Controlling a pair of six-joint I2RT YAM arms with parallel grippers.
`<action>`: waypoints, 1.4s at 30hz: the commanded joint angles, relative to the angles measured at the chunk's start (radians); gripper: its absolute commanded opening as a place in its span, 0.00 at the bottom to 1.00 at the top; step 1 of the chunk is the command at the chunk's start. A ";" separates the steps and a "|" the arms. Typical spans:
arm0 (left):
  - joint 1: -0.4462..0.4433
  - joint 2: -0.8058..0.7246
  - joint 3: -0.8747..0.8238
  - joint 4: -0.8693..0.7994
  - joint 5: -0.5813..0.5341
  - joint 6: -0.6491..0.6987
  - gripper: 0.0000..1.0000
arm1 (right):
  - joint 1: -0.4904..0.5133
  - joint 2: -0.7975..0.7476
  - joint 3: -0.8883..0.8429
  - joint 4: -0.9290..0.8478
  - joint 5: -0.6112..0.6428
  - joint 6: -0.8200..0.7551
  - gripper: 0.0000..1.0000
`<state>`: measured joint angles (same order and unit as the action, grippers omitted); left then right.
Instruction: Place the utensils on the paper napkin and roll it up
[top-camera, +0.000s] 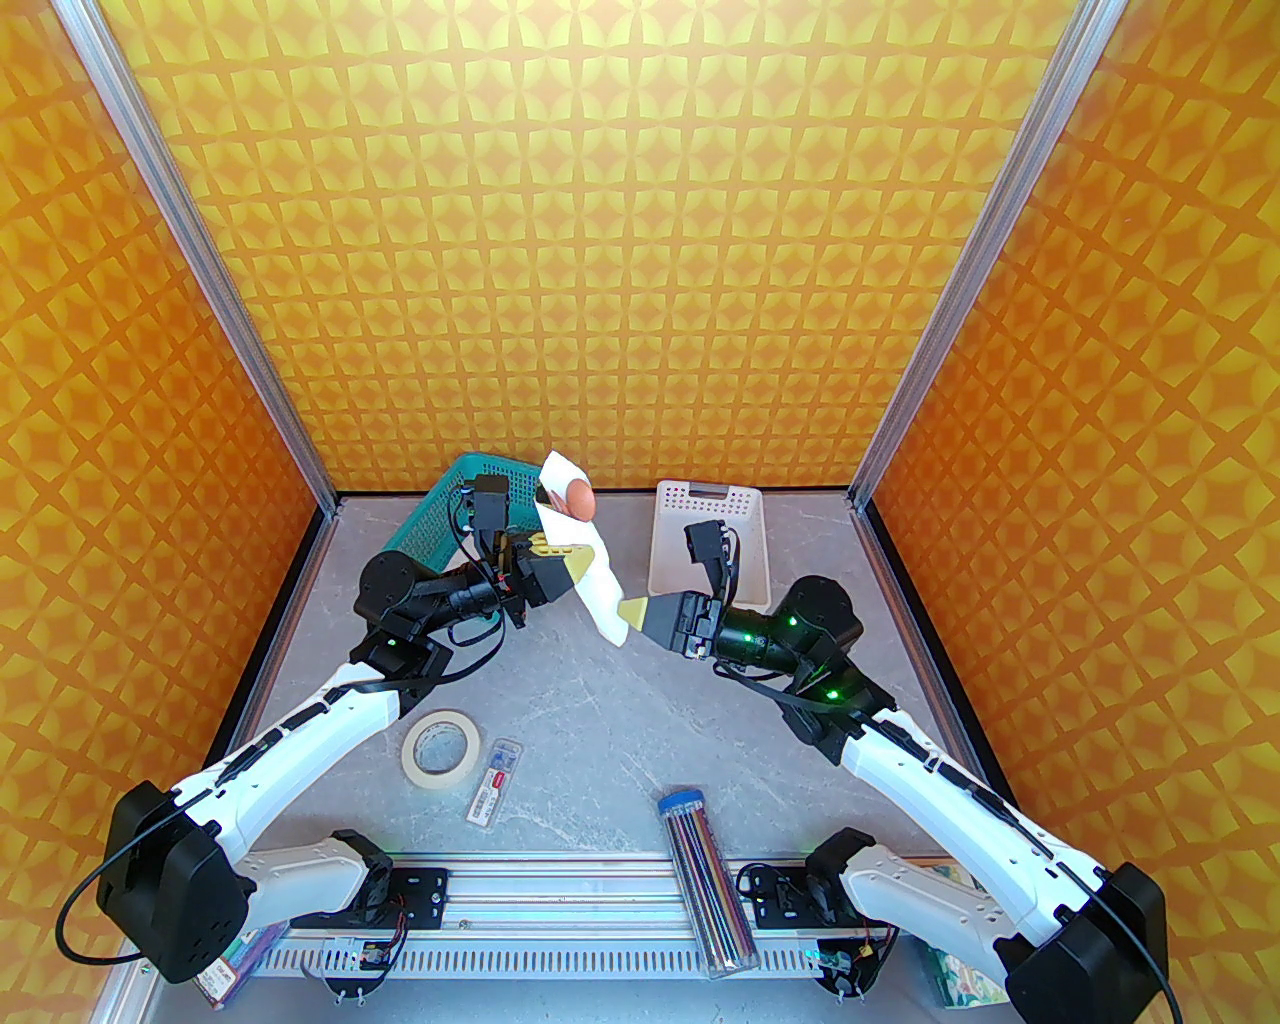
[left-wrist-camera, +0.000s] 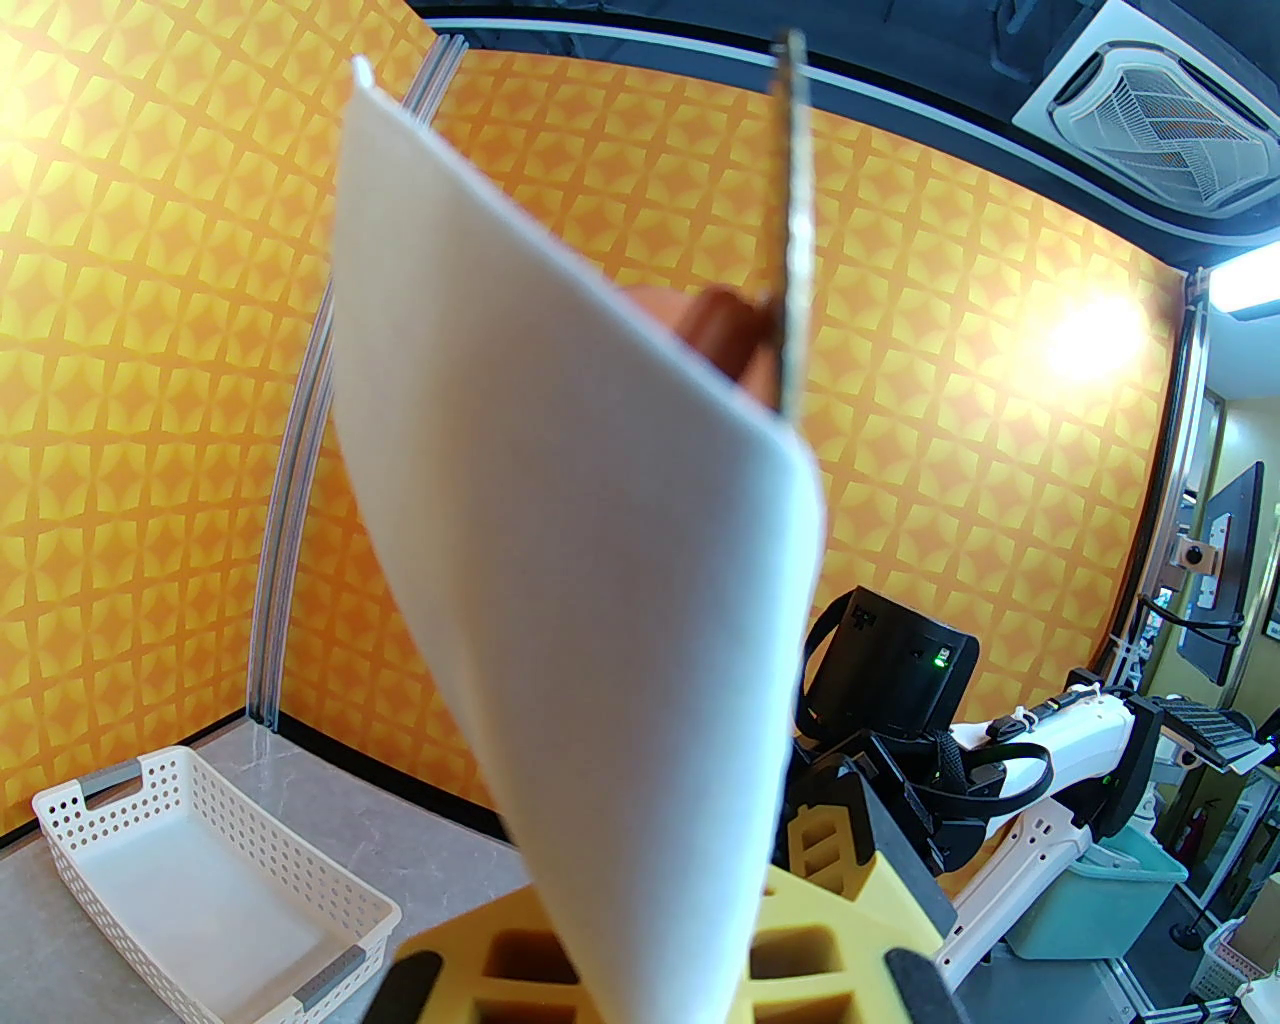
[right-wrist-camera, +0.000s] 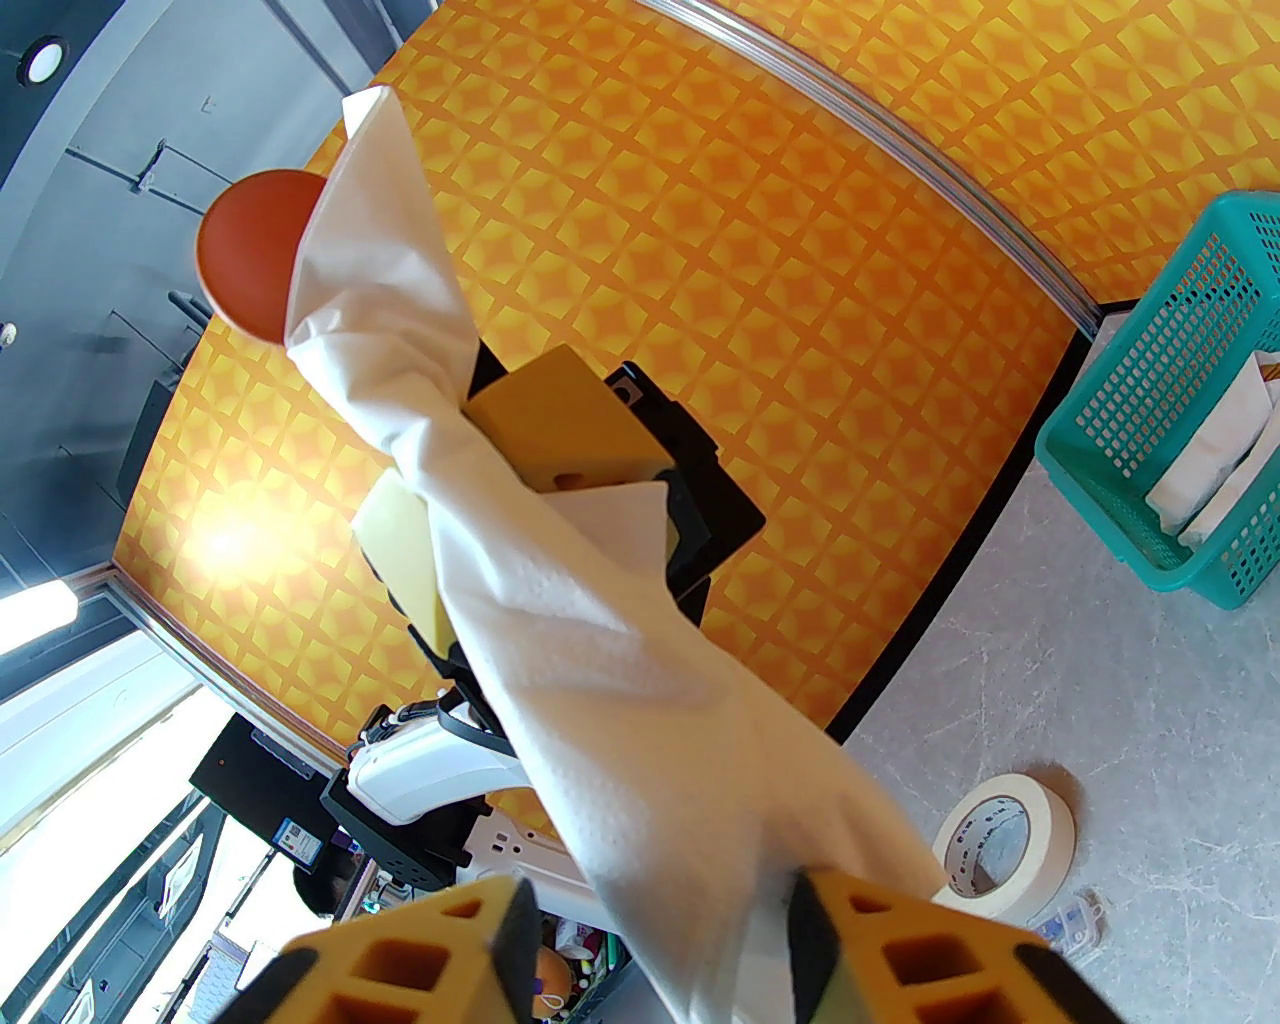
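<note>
The paper napkin (top-camera: 603, 590) is rolled into a white tube and held slanting in the air above the table. The reddish-brown spoon (top-camera: 578, 497) pokes its round bowl out of the top end; the other utensils are hidden inside. My left gripper (top-camera: 572, 562) is shut on the roll's upper half, and my right gripper (top-camera: 632, 610) is open around its lower end. In the left wrist view the napkin (left-wrist-camera: 580, 600) rises from the left gripper (left-wrist-camera: 660, 960), with the spoon (left-wrist-camera: 725, 330) behind it. In the right wrist view the napkin (right-wrist-camera: 640, 680) fills the right gripper (right-wrist-camera: 660, 920), and the spoon (right-wrist-camera: 250, 250) sits at top.
A teal basket (top-camera: 440, 520) holding white rolled bundles stands at the back left, and a white slotted basket (top-camera: 705, 493) at the back right. A tape roll (top-camera: 440, 748), a small pack (top-camera: 493, 782) and a clear tube of pens (top-camera: 705, 880) lie near the front.
</note>
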<state>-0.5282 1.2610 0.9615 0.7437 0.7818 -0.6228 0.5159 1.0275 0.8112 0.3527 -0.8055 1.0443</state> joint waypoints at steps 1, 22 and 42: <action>0.008 -0.025 -0.001 -0.001 -0.021 0.020 0.00 | 0.009 -0.020 -0.014 0.005 -0.010 -0.001 0.40; 0.008 -0.021 -0.008 0.028 -0.038 0.002 0.00 | 0.009 -0.030 -0.030 -0.237 0.024 -0.156 0.00; 0.008 -0.019 -0.010 0.003 -0.039 0.011 0.00 | -0.017 -0.268 0.151 -0.651 0.258 -0.824 0.93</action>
<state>-0.5236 1.2552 0.9463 0.7136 0.7578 -0.6197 0.5018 0.7967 0.9379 -0.2523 -0.6006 0.4683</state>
